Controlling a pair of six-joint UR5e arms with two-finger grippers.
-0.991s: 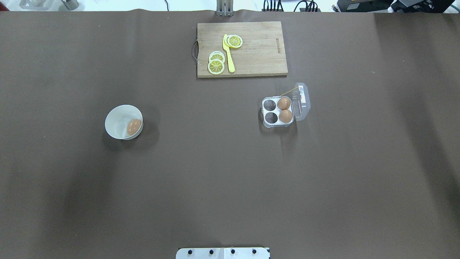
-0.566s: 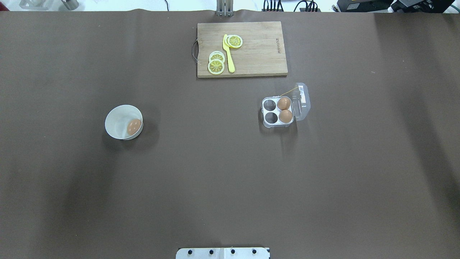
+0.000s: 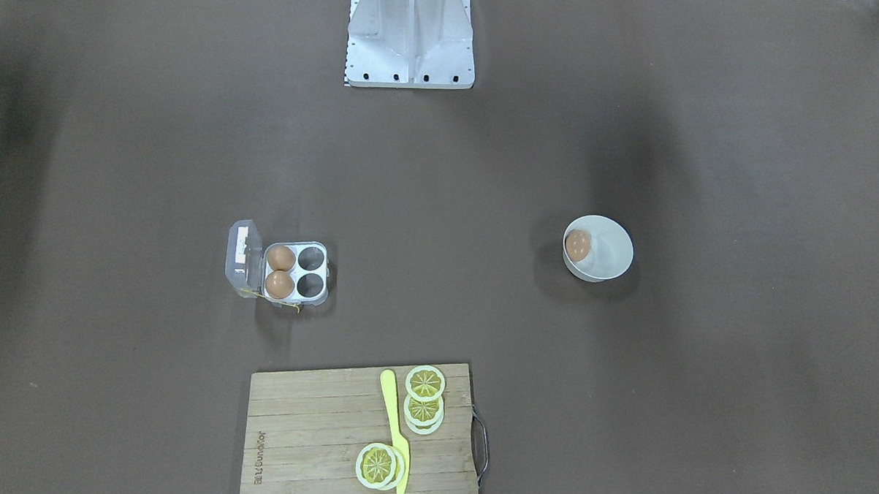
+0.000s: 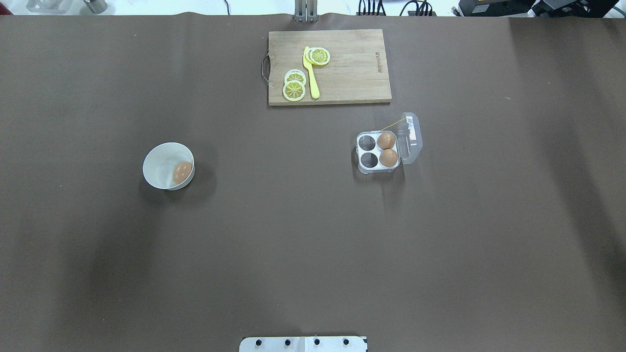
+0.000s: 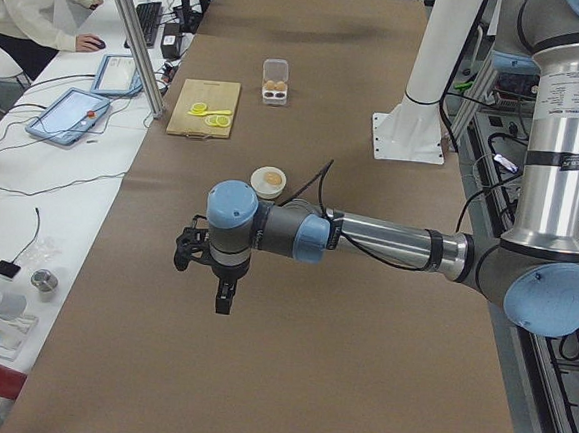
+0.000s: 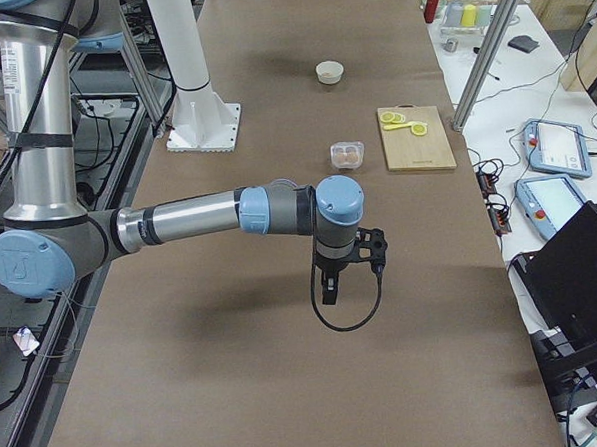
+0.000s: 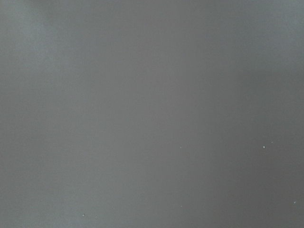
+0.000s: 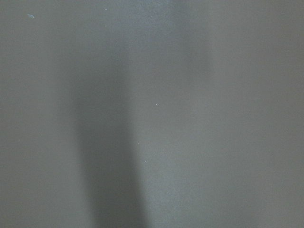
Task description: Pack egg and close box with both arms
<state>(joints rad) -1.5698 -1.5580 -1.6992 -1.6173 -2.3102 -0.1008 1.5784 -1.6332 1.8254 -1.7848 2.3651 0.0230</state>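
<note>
Brown bench | grey jointed left arm & right arm aloft, jaws: can't tell | clear 4-cell plastic box open, 2 cells free | round white bowl held light-brown oval egg at wall | left jaws shd descend plumb, pinch softly.

Box: two eggs in its lid-side cells; bowl holding egg well to its left; cutting board beyond it.

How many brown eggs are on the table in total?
3. The egg lies in the white bowl. The far egg and the near egg sit in the open box, in the two cells beside its lid. None seems hidden.
</note>
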